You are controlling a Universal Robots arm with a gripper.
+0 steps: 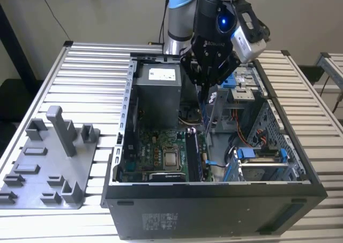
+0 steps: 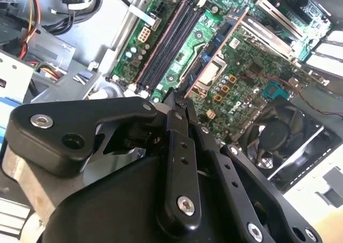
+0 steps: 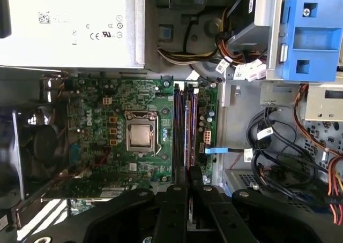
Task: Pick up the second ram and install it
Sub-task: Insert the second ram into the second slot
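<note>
A ribbed metal table (image 1: 86,66) carried an open black computer case (image 1: 214,211) across the middle and the exterior view's right. A grey plastic tray (image 1: 45,173) of blocky pegs lay at that view's lower left. Inside the case sat a boxy grey power supply (image 1: 158,96) and a green circuit board (image 3: 86,101) with long black slots (image 3: 177,130). The glossy black gripper (image 1: 206,85) hung in the upper middle, jaws clenched on the second ram (image 2: 217,47), a thin flat stick seen edge-on above the board.
</note>
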